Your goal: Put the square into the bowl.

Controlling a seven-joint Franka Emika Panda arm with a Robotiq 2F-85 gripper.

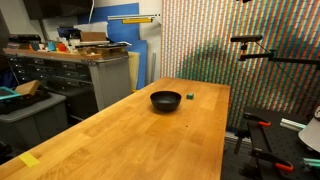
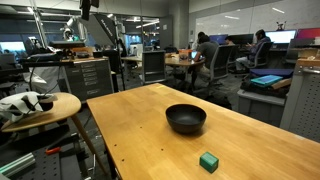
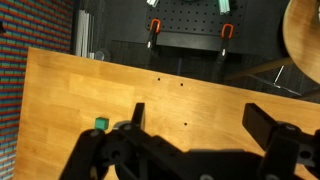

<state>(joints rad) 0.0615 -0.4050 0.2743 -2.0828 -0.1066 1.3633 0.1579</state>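
Workshop setting; a long wooden surface (image 1: 150,135) carries the only two things of the task. The bowl (image 1: 166,100), black, shallow and upright, stands about mid-width on the surface and appears empty in both exterior views. The square (image 1: 190,96), a small dark green block, lies flat on the bare wood near the bowl but clearly apart from it; in an exterior view it sits on the camera's side of the bowl (image 2: 186,119), towards the surface's edge (image 2: 208,161).

A little of the gripper shows at the top edge of one exterior view. In the wrist view, the end effector (image 3: 196,112) hangs above the surface (image 3: 200,90) with its jaws spread wide and nothing between them. The square (image 3: 100,125) appears just outside one finger (image 3: 136,112), not within the span of the jaws; the bowl is out of this view.

Step in hand, as judged: the approach before the grasp; nothing has been picked up. The next move calls for a sideways shift to bring the block between the jaws, then a descent close to the wood. Because the block is so small against the wide opening, centring matters, or the closing fingers may push it aside. The carry to the bowl should be short.
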